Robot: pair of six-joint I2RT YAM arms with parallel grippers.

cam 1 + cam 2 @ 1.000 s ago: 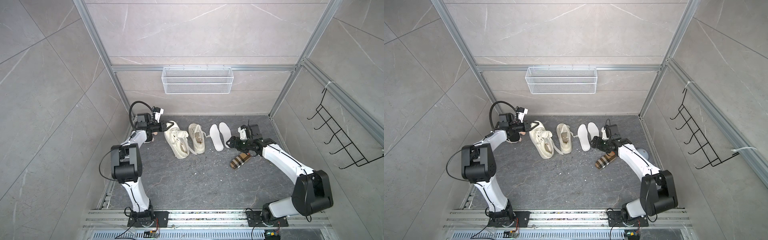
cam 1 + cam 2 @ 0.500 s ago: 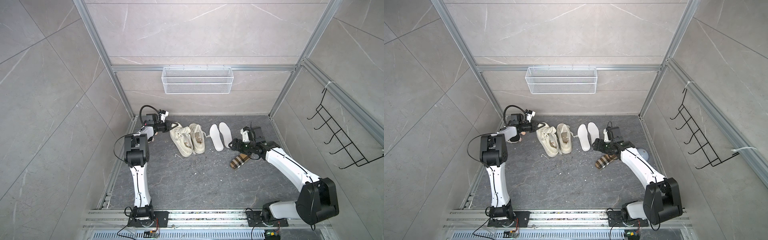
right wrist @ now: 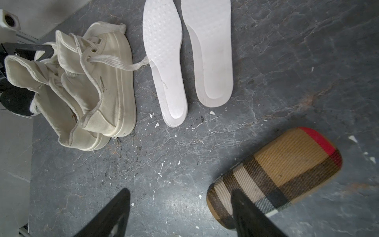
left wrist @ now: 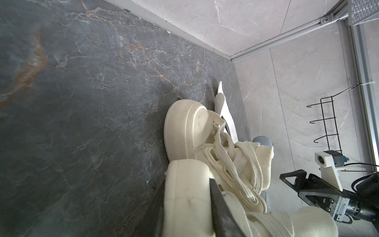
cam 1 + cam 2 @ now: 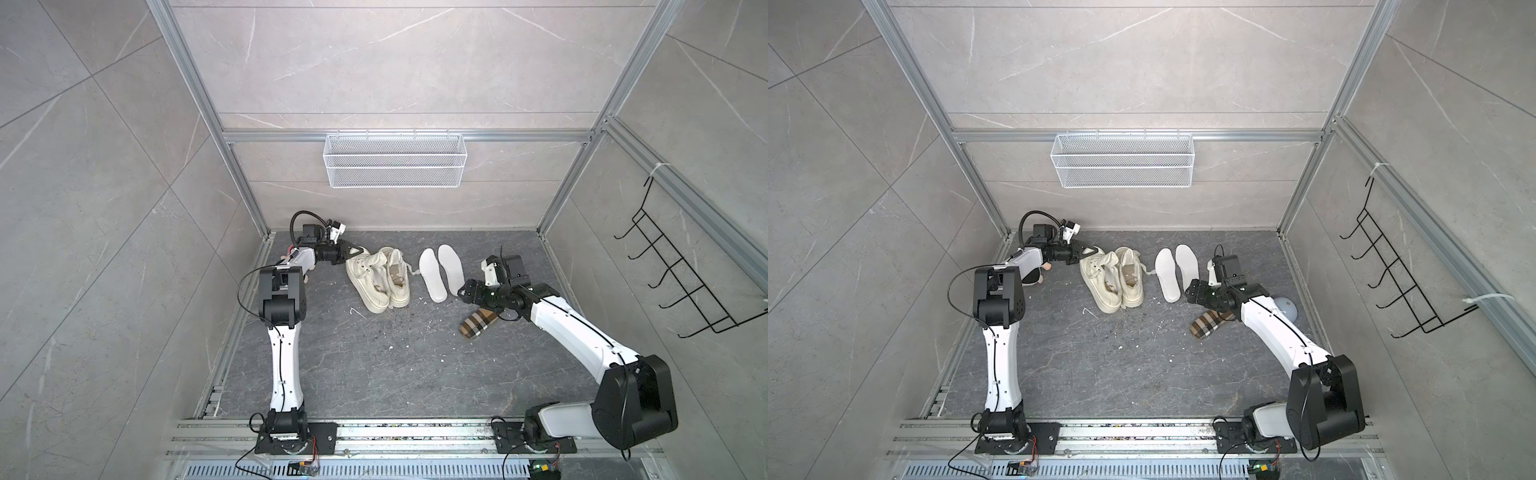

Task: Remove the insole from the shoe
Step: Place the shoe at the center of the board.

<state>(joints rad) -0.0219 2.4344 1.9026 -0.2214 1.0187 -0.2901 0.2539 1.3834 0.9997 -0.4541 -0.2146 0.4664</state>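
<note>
Two cream high-top shoes (image 5: 368,282) (image 5: 397,278) lie side by side, touching, at the back of the floor in both top views. Two white insoles (image 5: 432,274) (image 5: 452,264) lie flat on the floor just right of them, outside the shoes, also clear in the right wrist view (image 3: 166,65). My left gripper (image 5: 351,251) (image 4: 188,205) is shut on the toe end of the left shoe's thick sole (image 4: 184,195). My right gripper (image 5: 463,291) (image 3: 180,192) hangs open over bare floor near the insoles' heel ends, holding nothing.
A plaid case (image 5: 478,326) lies under the right wrist, one finger over its end. A grey round object (image 5: 1286,307) sits by the right wall. A wire basket (image 5: 395,166) hangs on the back wall, a black hook rack (image 5: 681,282) on the right wall.
The left arm has swung the gripped shoe to the right until it lies against the other shoe. The right gripper has hardly moved.
</note>
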